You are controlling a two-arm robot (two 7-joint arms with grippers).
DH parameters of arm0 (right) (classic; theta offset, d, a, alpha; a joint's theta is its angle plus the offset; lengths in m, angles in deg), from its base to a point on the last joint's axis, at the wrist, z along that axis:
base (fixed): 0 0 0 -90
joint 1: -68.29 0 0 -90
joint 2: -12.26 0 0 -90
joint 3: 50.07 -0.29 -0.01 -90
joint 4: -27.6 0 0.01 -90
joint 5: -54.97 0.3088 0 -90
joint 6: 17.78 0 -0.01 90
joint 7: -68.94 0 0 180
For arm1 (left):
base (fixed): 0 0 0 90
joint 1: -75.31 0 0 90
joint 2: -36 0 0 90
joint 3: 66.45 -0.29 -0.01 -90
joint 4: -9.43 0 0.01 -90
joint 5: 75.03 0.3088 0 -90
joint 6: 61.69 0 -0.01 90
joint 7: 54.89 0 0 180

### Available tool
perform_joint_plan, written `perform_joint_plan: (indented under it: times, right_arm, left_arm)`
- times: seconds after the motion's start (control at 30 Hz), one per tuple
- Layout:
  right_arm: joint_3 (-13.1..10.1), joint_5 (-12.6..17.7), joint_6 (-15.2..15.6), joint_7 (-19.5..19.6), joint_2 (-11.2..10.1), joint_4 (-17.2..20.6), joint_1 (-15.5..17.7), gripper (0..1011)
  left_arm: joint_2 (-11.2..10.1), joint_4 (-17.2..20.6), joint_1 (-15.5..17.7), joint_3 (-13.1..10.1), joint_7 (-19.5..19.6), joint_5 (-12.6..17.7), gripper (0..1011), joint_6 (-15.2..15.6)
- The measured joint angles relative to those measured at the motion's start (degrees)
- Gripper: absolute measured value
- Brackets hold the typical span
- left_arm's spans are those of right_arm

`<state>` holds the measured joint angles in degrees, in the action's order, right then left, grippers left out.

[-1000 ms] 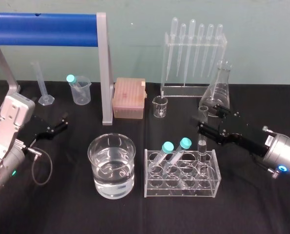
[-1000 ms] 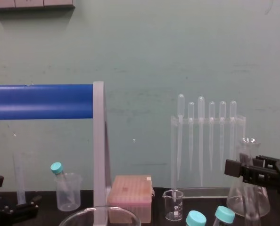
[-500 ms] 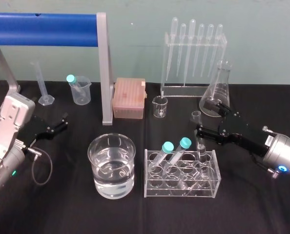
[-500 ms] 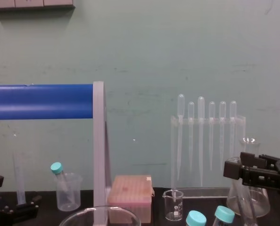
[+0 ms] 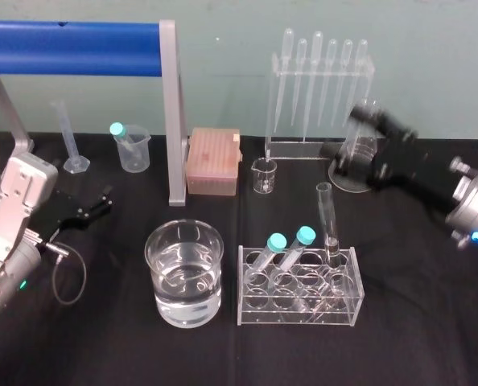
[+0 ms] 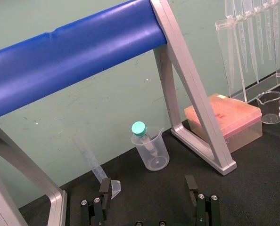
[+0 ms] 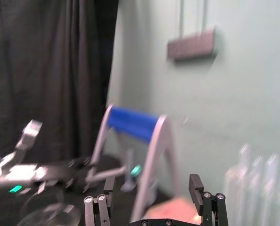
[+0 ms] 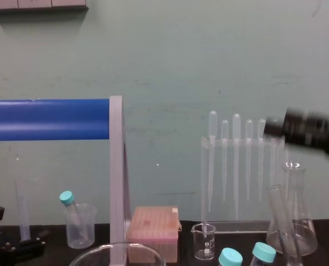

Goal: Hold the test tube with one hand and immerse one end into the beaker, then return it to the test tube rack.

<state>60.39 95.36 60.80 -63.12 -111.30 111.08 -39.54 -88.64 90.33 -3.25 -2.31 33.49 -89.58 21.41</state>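
Note:
The test tube point(image 5: 328, 219) stands in the back right hole of the clear test tube rack point(image 5: 299, 310), leaning left, with nothing touching it; its top also shows in the chest view point(image 8: 280, 220). The beaker point(image 5: 160, 277), wide and holding water, sits left of the rack. My right gripper point(image 5: 372, 141) hangs raised behind and to the right of the rack, in front of a conical flask, blurred by motion. In the right wrist view its fingers point(image 7: 197, 186) stand apart with nothing between them. My left gripper point(image 5: 98, 206) rests open at the table's left.
Two teal-capped tubes point(image 5: 281, 249) lean in the rack. Behind it stand a conical flask point(image 5: 366, 112), a pipette stand point(image 5: 319, 88), a small beaker point(image 5: 264, 175) and a pink box point(image 5: 213, 161). A blue-barred frame point(image 5: 78, 38), a plastic beaker point(image 5: 133, 149) and a graduated cylinder point(image 5: 70, 141) stand at the left.
My right gripper opened, let go of the test tube in the rack, then rose almost straight up. The tube now leans left. The left arm has not moved.

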Motion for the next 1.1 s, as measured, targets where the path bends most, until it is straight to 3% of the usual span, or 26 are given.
perform_joint_plan:
  times: [0.1,0.2,0.3,0.47,0.63,0.83,1.1]
  right_arm:
    - [-2.32,-2.51,-1.92,4.18,-0.11,2.56,0.21,1000]
    - [-4.10,-6.15,-0.92,10.54,-0.66,4.78,1.39,1000]
    - [-5.52,-8.64,2.62,16.44,-1.18,6.21,3.57,1000]
    - [-6.82,-9.48,8.76,22.02,-1.12,6.47,7.78,1000]
    - [-6.80,-8.91,11.22,22.90,0.34,3.74,9.87,1000]
    - [-6.29,-8.59,11.98,21.86,2.46,-0.07,10.18,1000]
    - [-6.24,-8.47,11.85,21.03,2.93,-0.80,9.92,1000]
  left_arm:
    - [0.00,0.00,0.00,0.00,0.00,0.00,1000,0.00]
    - [0.00,0.00,0.00,0.00,0.00,0.00,1000,0.00]
    - [0.00,0.00,0.00,0.00,0.00,0.00,1000,0.00]
    - [0.00,0.00,0.00,0.00,0.00,0.00,1000,0.00]
    - [0.00,0.00,0.00,0.00,0.00,0.00,1000,0.00]
    - [0.00,0.00,0.00,0.00,0.00,0.00,1000,0.00]
    - [0.00,0.00,0.00,0.00,0.00,0.00,1000,0.00]
